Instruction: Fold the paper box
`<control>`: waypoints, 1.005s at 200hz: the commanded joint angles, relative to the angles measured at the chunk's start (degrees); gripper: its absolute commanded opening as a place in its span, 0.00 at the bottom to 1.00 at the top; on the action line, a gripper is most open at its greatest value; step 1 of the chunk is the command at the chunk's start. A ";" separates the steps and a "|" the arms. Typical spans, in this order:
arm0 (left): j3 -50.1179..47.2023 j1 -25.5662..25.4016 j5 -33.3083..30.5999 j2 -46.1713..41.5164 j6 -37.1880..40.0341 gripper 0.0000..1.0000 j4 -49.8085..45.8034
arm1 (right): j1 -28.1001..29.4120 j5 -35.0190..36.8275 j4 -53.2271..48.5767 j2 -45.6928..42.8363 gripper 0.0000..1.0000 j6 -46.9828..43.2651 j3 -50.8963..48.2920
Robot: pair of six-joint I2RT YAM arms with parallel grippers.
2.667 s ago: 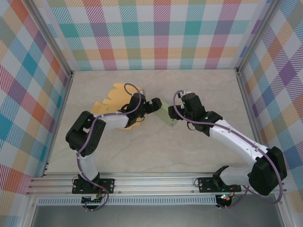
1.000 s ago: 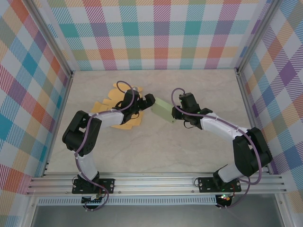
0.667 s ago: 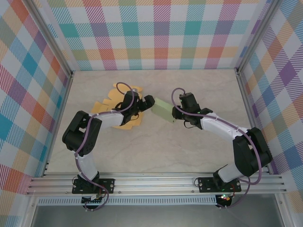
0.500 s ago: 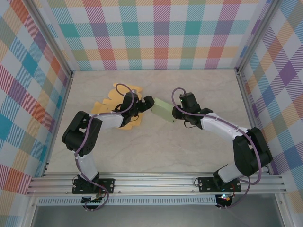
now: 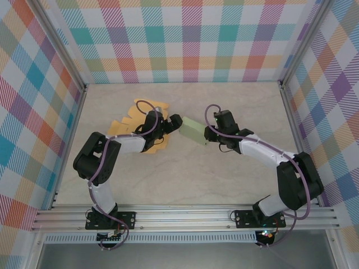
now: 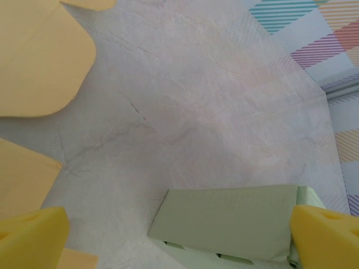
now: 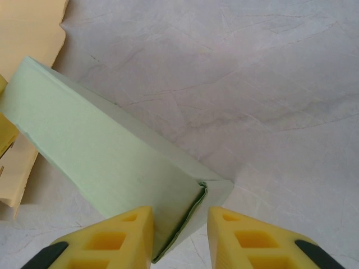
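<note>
The paper box [image 5: 192, 130] is a pale green, folded-up long box lying on the table between the two arms. My right gripper [image 5: 208, 135] is partly open at its right end; in the right wrist view the yellow fingers [image 7: 109, 238] straddle the box's [image 7: 106, 162] corner with the tucked flap. My left gripper [image 5: 174, 124] stands wide open at the box's left end. In the left wrist view the box [image 6: 230, 216] lies between its spread fingertips [image 6: 322, 230], which do not pinch it.
Flat orange paper blanks [image 5: 136, 126] with scalloped edges lie under the left arm's wrist, also seen as orange sheets [image 6: 39, 53] and a cream sheet [image 7: 25, 25]. Checked walls and metal rails [image 5: 73, 129] close in the marble table [image 5: 185, 179].
Compared with the earliest frame, the box and both grippers sit slightly farther back and the right arm's elbow has swung inward. Over the last second almost nothing moved.
</note>
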 commanded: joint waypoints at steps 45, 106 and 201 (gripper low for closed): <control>-5.40 0.24 -0.97 -9.36 3.54 1.00 -7.79 | 3.86 -0.15 -5.04 -4.58 0.36 -2.25 -5.12; -9.14 0.24 -1.76 -13.50 4.22 1.00 -9.32 | 6.84 2.26 -6.60 -7.90 0.49 0.22 -8.11; -1.57 -8.39 0.78 -6.64 9.49 1.00 -19.17 | 6.48 1.64 -10.02 -2.26 0.68 4.54 -1.93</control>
